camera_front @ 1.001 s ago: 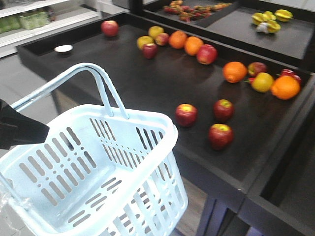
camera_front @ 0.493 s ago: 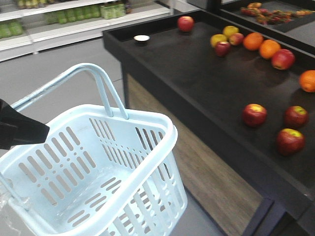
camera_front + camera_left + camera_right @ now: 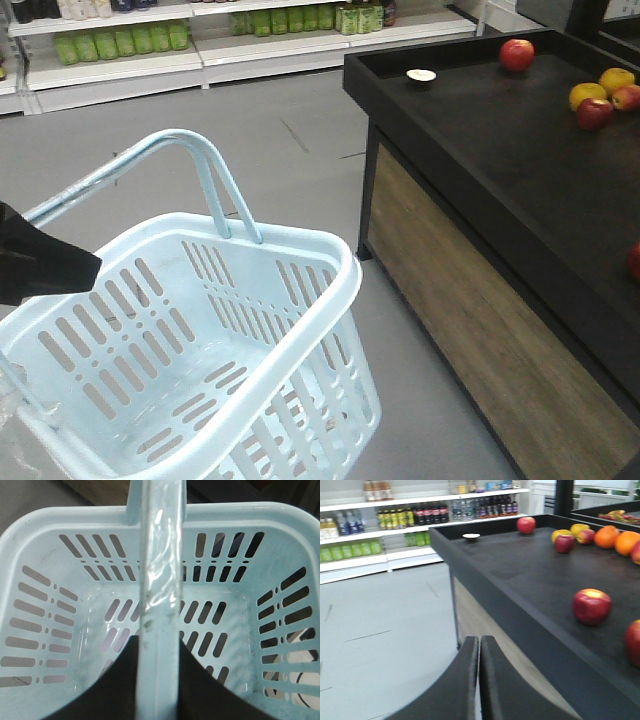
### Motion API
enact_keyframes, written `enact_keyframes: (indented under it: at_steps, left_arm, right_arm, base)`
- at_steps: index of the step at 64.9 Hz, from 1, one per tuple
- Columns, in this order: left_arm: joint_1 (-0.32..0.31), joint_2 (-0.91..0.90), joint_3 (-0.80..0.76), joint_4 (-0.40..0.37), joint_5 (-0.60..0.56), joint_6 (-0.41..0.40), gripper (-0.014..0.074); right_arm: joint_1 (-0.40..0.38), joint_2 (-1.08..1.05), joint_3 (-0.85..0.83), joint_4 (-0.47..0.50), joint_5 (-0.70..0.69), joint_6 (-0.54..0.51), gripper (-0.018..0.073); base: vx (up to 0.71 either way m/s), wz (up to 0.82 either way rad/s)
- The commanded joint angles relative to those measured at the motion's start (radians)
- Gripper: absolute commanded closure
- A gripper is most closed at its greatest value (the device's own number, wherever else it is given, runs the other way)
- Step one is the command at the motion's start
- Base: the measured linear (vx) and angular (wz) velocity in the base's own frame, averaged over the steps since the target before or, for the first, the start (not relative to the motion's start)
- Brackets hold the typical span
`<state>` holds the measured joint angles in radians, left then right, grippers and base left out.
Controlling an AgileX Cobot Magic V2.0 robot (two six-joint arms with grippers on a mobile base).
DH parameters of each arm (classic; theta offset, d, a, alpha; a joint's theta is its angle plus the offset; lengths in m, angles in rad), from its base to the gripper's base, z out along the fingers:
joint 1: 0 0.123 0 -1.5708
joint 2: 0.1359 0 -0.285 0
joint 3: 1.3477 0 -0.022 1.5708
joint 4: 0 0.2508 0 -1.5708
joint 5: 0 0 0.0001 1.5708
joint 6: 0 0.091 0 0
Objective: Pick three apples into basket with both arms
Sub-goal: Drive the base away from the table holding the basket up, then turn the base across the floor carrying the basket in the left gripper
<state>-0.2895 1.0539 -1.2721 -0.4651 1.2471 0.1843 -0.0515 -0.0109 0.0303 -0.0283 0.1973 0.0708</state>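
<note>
Two apples [image 3: 591, 606] lie on the dark table [image 3: 520, 575] ahead of my right fingers [image 3: 465, 680]: one near the front rim, the other cut by the picture's edge. Those fingers are pressed flat together. My left fingers [image 3: 200, 685] clamp the basket [image 3: 352, 285] by its handle [image 3: 161, 580], one either side of the bar. It hangs over the grey floor [image 3: 280, 150], beside the table.

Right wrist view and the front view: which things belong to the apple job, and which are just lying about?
Job: basket, held by its handle in the left gripper; near red apples on the table; right gripper, shut and empty.
Lying about: yellow apples, oranges, white dish, shelves of bottles.
</note>
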Motion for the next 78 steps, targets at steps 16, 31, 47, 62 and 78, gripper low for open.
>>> enact_keyframes:
  at_steps: [16, 31, 47, 62, 78]
  left_arm:
    - [-0.002, -0.016, -0.024, -0.049, -0.060, -0.012, 0.0604]
    - [-0.002, -0.016, -0.024, -0.049, -0.060, -0.012, 0.0604]
    - [-0.002, -0.016, -0.024, -0.049, -0.060, -0.012, 0.0604]
    - [-0.002, -0.016, -0.024, -0.049, -0.060, -0.012, 0.0604]
    - [-0.002, -0.016, -0.024, -0.049, -0.060, -0.012, 0.0604]
  right_arm:
    - [-0.007, -0.010, 0.011, -0.005, -0.069, -0.002, 0.0564]
    - [-0.007, -0.010, 0.011, -0.005, -0.069, -0.002, 0.0564]
    - [-0.007, -0.010, 0.011, -0.005, -0.069, -0.002, 0.0564]
    - [-0.007, -0.010, 0.011, -0.005, -0.069, -0.002, 0.0564]
    - [-0.007, -0.010, 0.011, -0.005, -0.070, -0.002, 0.0564]
  base:
    - [-0.02, 0.41]
    - [0.01, 0.49]
    - [0.05, 0.56]
    - [0.08, 0.50]
    - [0.10, 0.39]
